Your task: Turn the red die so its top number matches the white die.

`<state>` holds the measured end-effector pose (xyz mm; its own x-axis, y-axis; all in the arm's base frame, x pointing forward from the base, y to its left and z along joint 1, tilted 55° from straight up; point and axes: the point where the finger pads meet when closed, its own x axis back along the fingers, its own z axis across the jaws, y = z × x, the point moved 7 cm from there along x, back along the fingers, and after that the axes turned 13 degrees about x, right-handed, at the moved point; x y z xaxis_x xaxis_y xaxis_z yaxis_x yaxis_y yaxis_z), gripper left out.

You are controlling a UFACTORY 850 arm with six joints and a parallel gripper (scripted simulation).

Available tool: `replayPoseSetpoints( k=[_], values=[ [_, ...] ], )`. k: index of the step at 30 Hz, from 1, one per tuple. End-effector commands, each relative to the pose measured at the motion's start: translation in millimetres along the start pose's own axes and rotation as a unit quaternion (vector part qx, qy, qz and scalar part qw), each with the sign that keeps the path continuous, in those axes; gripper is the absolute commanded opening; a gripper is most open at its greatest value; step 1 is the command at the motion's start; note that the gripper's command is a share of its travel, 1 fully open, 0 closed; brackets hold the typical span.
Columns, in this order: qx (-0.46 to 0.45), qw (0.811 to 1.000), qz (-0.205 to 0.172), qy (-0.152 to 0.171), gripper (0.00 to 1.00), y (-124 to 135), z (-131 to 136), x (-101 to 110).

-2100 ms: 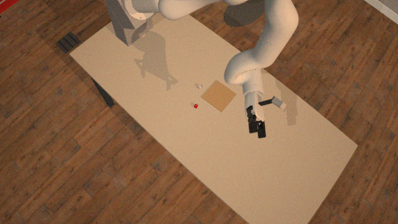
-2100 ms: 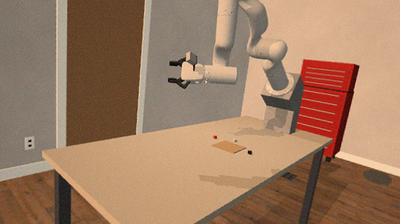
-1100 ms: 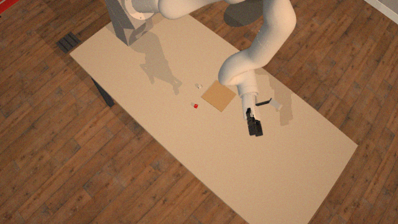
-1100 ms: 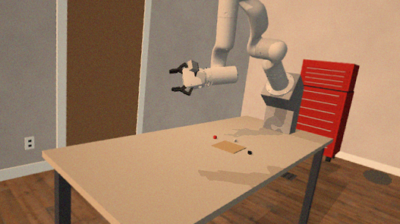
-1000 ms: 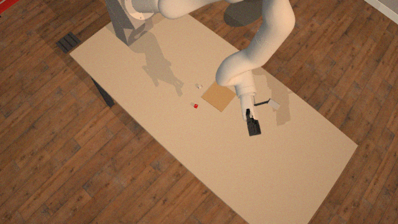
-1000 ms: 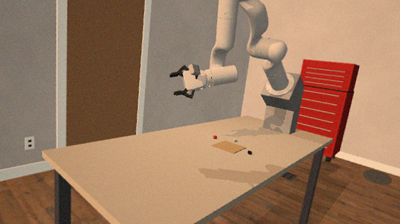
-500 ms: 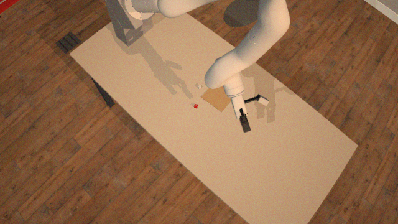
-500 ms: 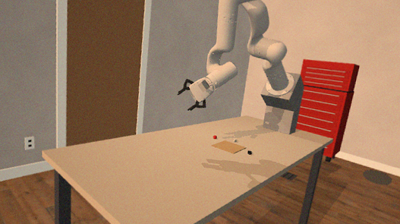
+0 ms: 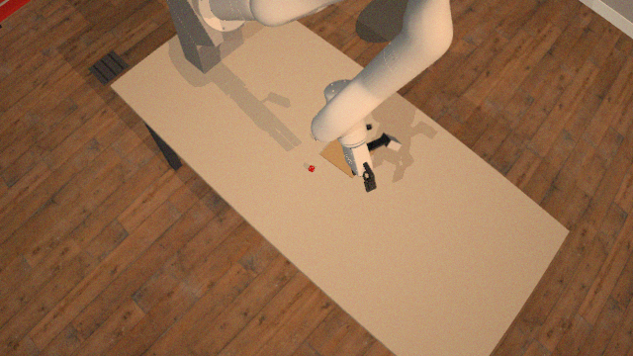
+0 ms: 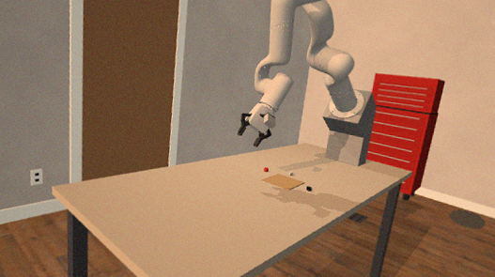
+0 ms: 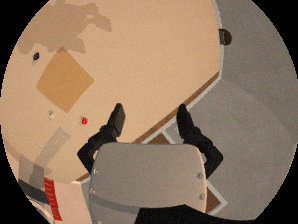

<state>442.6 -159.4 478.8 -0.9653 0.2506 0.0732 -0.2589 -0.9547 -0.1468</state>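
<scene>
A small red die [image 9: 312, 168] [image 10: 265, 169] [image 11: 84, 120] lies on the bare table [image 9: 396, 247] [image 10: 196, 208] [image 11: 147, 43], just off the brown mat [image 9: 336, 155] [image 10: 283, 181] [image 11: 63, 79]. A white die [image 10: 291, 173] [image 11: 52, 115] lies beside the mat's far edge, and a black die [image 10: 308, 189] [image 11: 36, 56] lies by another side. All three dice are off the mat. The arm hides the white die in the top view. Their top faces are too small to read. My gripper [image 9: 368, 177] [image 10: 253, 132] [image 11: 150, 110] is open and empty, high above the table near its door-side edge.
The arm's grey pedestal [image 9: 198, 44] [image 10: 347, 137] stands at the far end of the table. A red tool cabinet [image 10: 402, 124] stands behind it. A doorway [image 10: 126, 62] is in the wall beside the table.
</scene>
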Motion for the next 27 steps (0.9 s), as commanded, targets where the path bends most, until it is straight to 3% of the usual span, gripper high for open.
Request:
replayPoseSetpoints(
  k=[1, 3, 5, 7, 12, 14, 19, 27],
  values=[
    [0.047, 0.996, 0.021, -0.069, 1.00, 4.4, -32.3, 9.4],
    [0.068, 0.993, 0.028, -0.097, 1.00, 7.1, -46.5, 15.2],
    [0.068, 0.993, 0.028, -0.097, 1.00, 7.1, -46.5, 15.2],
    [0.102, 0.984, 0.039, -0.143, 1.00, 12.3, -70.3, 26.4],
    [0.141, 0.969, 0.051, -0.195, 1.00, 19.2, -96.8, 41.4],
    [0.169, 0.957, 0.060, -0.230, 1.00, 24.8, -114.7, 53.2],
    [0.192, 0.944, 0.067, -0.259, 1.00, 29.9, -129.5, 63.9],
    [0.194, 0.943, 0.068, -0.261, 1.00, 30.1, -130.2, 64.4]
  ],
)
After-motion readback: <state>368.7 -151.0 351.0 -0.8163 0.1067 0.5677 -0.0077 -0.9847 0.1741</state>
